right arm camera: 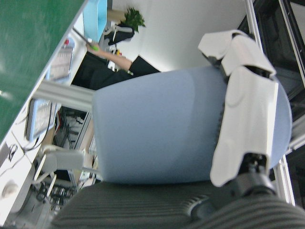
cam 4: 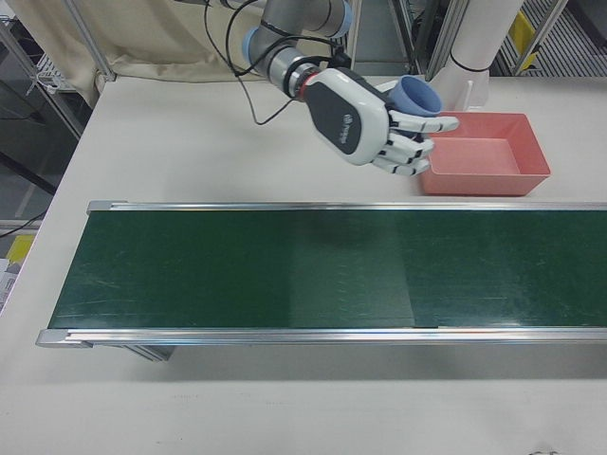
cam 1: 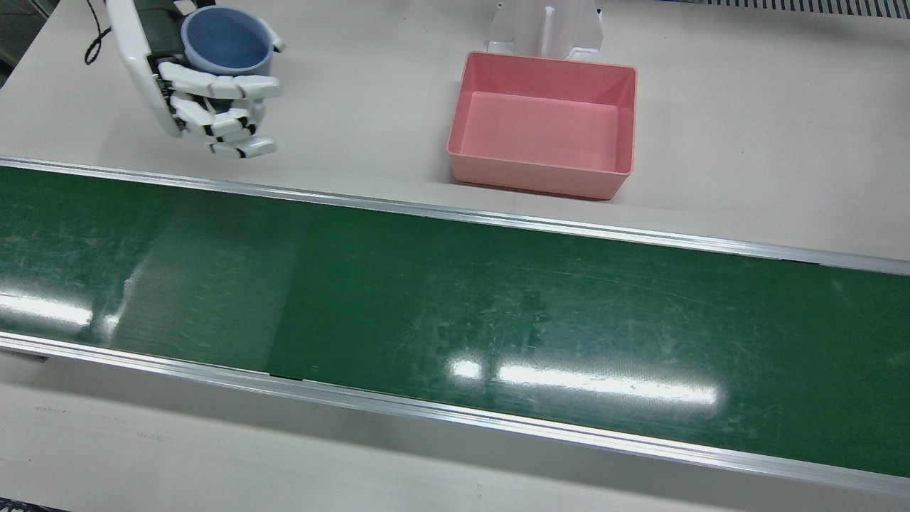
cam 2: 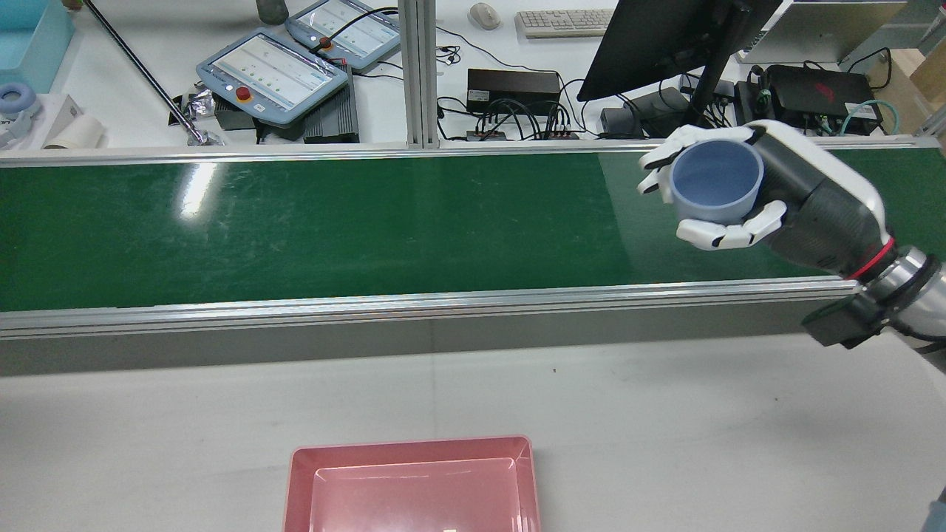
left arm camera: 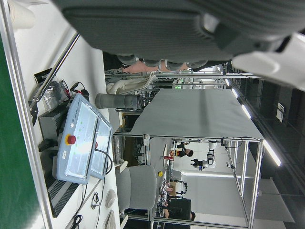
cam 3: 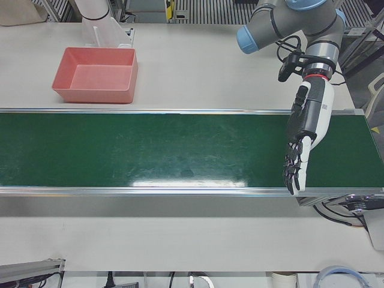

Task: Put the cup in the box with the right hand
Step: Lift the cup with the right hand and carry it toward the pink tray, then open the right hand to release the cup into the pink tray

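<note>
My right hand (cam 1: 206, 92) is shut on a light blue cup (cam 1: 226, 41) and holds it upright above the table, behind the belt. It shows in the rear view (cam 2: 768, 199) with the cup (cam 2: 715, 181), in the right-front view (cam 4: 379, 123) with the cup (cam 4: 417, 95), and the cup fills the right hand view (right arm camera: 162, 133). The pink box (cam 1: 544, 124) stands open on the table, apart from the cup; it also shows in the rear view (cam 2: 410, 484), the left-front view (cam 3: 96, 75) and the right-front view (cam 4: 484, 152). My left hand (cam 3: 306, 135) is open over the belt's far end, holding nothing.
A green conveyor belt (cam 1: 455, 320) with metal rails runs across the table between the box and the front edge. A white arm pedestal (cam 1: 544, 28) stands right behind the box. Desks with pendants and a monitor (cam 2: 665, 37) lie beyond the belt.
</note>
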